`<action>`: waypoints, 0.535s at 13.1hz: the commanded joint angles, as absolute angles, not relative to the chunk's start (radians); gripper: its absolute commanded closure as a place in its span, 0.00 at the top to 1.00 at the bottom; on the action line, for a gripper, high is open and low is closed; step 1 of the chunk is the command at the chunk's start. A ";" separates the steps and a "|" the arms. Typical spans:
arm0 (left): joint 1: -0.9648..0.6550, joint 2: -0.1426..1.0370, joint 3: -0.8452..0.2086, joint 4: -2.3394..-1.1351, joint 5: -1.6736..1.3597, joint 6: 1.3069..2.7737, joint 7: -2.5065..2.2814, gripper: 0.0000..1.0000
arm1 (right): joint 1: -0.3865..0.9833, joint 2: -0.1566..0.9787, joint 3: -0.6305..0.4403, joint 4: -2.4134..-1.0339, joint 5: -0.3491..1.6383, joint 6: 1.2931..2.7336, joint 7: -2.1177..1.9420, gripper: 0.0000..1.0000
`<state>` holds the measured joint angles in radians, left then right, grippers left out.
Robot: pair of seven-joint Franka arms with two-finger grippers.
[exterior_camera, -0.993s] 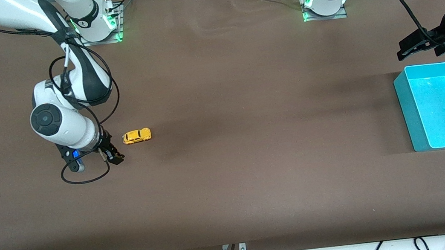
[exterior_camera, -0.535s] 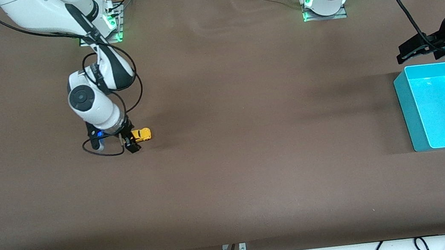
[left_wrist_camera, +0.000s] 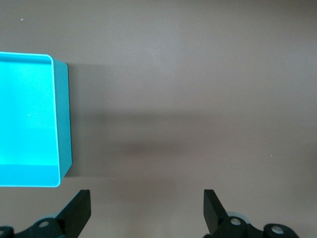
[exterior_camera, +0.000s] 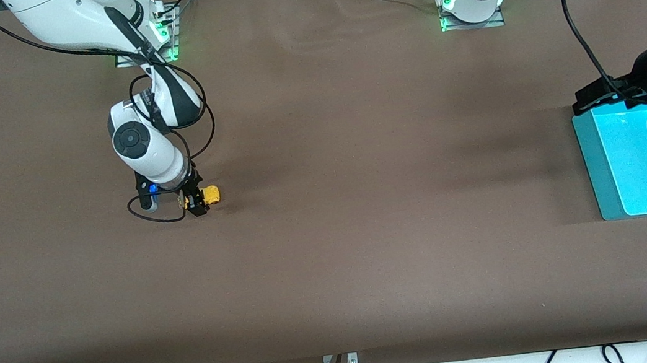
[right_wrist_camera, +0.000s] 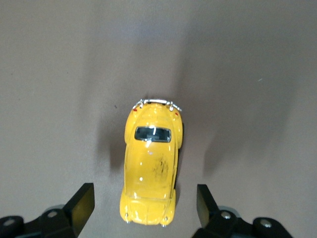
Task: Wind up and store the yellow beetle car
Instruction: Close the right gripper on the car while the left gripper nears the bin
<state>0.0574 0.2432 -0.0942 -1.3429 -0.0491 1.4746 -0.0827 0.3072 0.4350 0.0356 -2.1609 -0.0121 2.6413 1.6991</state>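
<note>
Now, in the front view, the small glossy yellow beetle car (exterior_camera: 211, 194) sits on the brown matte surface (exterior_camera: 365, 213) in the left-middle of the frame, toward the right arm's end. The right claw (exterior_camera: 195, 203) is low over the car's end, covering part of it, presumably lined up to grip the body for winding. At the frame's right edge, the left claw (exterior_camera: 595, 97) hangs over the upper rim of the open cyan plastic bin (exterior_camera: 589, 165); this arm waits, likely placed there for the storing step.

From the left wrist view, the left claw (left_wrist_camera: 147, 210) is spread wide and empty, with the bin (left_wrist_camera: 63, 124) in the frame's left part.

From the right wrist view, the right claw (right_wrist_camera: 144, 206) is spread wide, its black fingers (right_wrist_camera: 81, 203) flanking the car (right_wrist_camera: 151, 171) without touching, so the grasp is not yet made.
</note>
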 commanded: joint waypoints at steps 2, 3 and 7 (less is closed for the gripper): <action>0.054 0.239 -0.097 -1.370 -0.080 1.517 -0.081 1.00 | 0.305 0.451 0.034 -2.166 -0.025 2.657 1.727 0.79; 0.046 0.238 -0.097 -1.380 -0.080 1.519 -0.081 1.00 | 0.304 0.451 0.032 -2.171 -0.026 2.657 1.726 0.79; 0.046 0.238 -0.097 -1.390 -0.080 1.549 -0.081 1.00 | 0.304 0.448 0.022 -2.166 -0.028 2.658 1.726 0.60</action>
<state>0.0439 0.2576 -0.1010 -1.3620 -0.0492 1.5191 -0.0827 0.3053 0.4542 0.0255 -2.1607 -0.0121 2.6448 1.7037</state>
